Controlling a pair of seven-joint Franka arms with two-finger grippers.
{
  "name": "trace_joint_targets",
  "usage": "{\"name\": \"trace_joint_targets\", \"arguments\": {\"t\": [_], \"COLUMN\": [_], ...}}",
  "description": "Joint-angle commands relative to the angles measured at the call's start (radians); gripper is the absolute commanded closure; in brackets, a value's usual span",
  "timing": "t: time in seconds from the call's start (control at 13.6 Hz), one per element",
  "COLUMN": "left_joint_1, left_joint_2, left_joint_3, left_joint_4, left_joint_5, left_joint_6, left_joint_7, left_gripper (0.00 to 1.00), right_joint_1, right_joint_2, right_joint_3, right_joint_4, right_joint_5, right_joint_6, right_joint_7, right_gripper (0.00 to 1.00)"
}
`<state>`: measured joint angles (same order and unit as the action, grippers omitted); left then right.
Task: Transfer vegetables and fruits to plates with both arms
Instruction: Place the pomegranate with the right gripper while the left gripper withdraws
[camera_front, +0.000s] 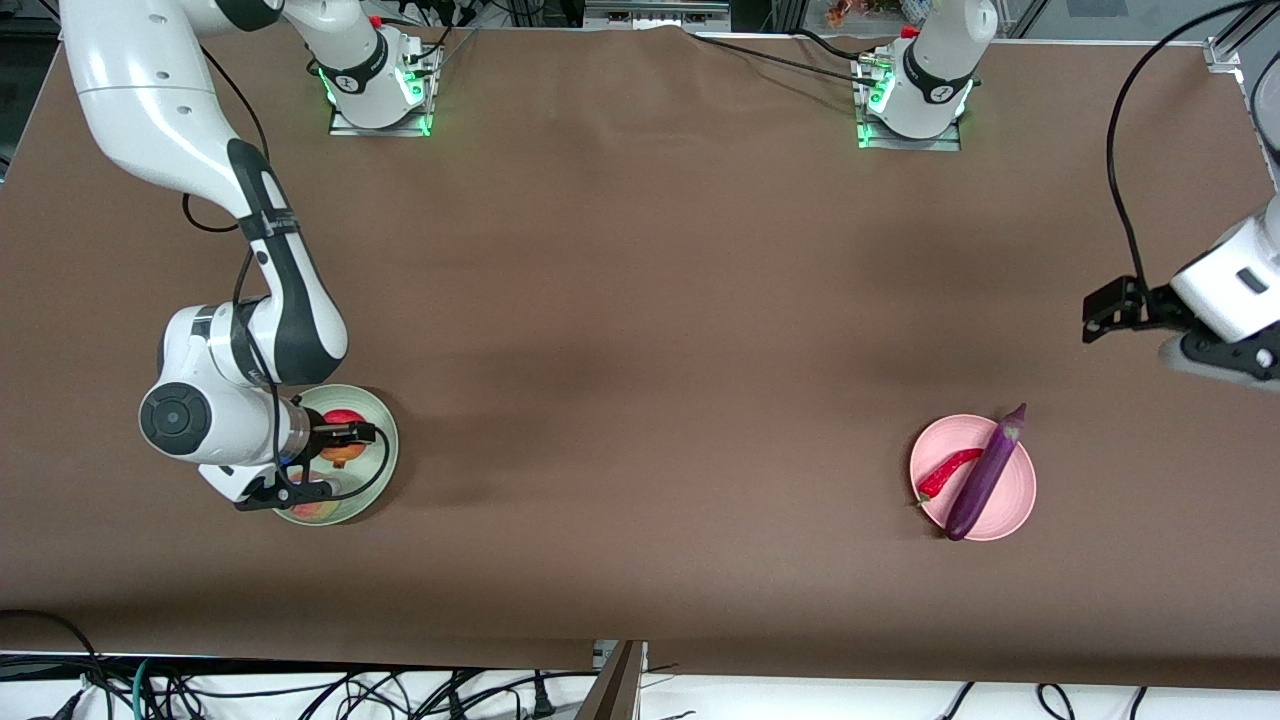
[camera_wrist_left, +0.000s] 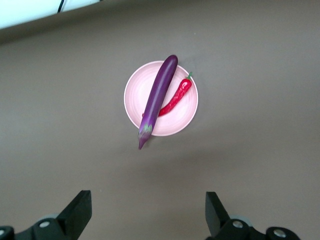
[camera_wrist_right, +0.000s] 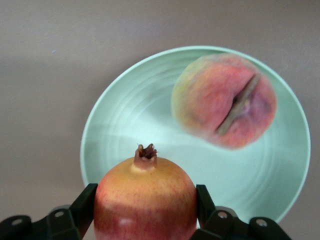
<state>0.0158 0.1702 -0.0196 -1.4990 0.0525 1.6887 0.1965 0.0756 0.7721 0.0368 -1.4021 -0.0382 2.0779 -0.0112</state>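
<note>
While right hand (camera_wrist_right: 145, 212) grips crowned red-yellow pomegranate (camera_wrist_right: 145, 200) over green plate (camera_wrist_right: 125, 120); left hand (camera_wrist_left: 147, 212) wide open, empty

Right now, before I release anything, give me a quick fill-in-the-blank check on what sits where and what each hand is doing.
1. The eggplant and chili pepper lie on the ____ plate.
2. The right hand is shut on the ____, over the green plate.
3. The fruit already lying on the green plate is the ____.
4. The left hand is open and holds ____.

Missing words: pink; pomegranate; peach; nothing
</note>
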Motion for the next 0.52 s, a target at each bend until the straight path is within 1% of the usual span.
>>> {"name": "trace_joint_targets", "arguments": {"t": [0.0, 0.07, 0.15, 0.29, 0.44], "left_joint_1": [-0.091, -0.103, -0.123, -0.114, -0.094], "left_joint_2": [-0.148, -0.181, -0.198, -0.202, -0.196], "left_joint_3": [0.084, 0.084, 0.083, 0.078, 0.066], "left_joint_4": [-0.168, -0.199, -0.213, -0.216, -0.207], "left_joint_5": [-0.029, -0.029, -0.028, -0.054, -0.071], "left_joint_6": [0.048, 0.048, 0.036, -0.026, -0.070], "left_joint_7": [-0.081, -0.157, -0.202, -0.195, -0.195], "left_gripper": [0.00, 0.00, 0.00, 0.00, 0.00], "right_joint_1": [-0.003, -0.002, -0.003, -0.011, -0.016], "right_joint_2": [0.015, 0.010, 0.003, -0.031, -0.100], "right_joint_3": [0.011, 0.011, 0.011, 0.011, 0.009], "right_joint_4": [-0.006, -0.003, 0.000, 0.006, 0.011], "right_joint_5": [0.004, 0.004, 0.006, 0.006, 0.001], "right_joint_6": [0.041, 0.039, 0.034, 0.016, -0.065], "right_joint_7": [-0.012, -0.009, -0.016, -0.021, -0.026], "right_gripper": [0.84, 0.28, 0.00, 0.00, 0.00]}}
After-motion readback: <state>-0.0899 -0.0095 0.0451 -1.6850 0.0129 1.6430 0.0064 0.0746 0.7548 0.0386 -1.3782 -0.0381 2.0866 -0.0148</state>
